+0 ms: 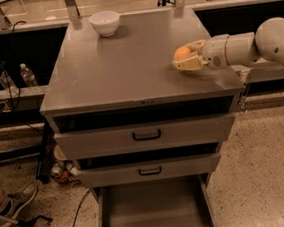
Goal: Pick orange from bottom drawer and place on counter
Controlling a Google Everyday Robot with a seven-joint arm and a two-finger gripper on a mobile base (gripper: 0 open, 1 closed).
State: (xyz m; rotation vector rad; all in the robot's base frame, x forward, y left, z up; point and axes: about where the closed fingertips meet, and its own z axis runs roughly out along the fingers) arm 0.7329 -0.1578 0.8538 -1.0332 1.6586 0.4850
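Observation:
The orange is held in my gripper, which reaches in from the right over the right part of the counter. The fingers are shut on the fruit, one above and one below it, just above the grey metal top. The bottom drawer stands pulled out at the foot of the cabinet, and its flat floor shows nothing in it.
A white bowl sits at the counter's back left. Two grey drawer fronts with black handles lie below the top. A person's shoe and a water bottle are at the left, on the floor side.

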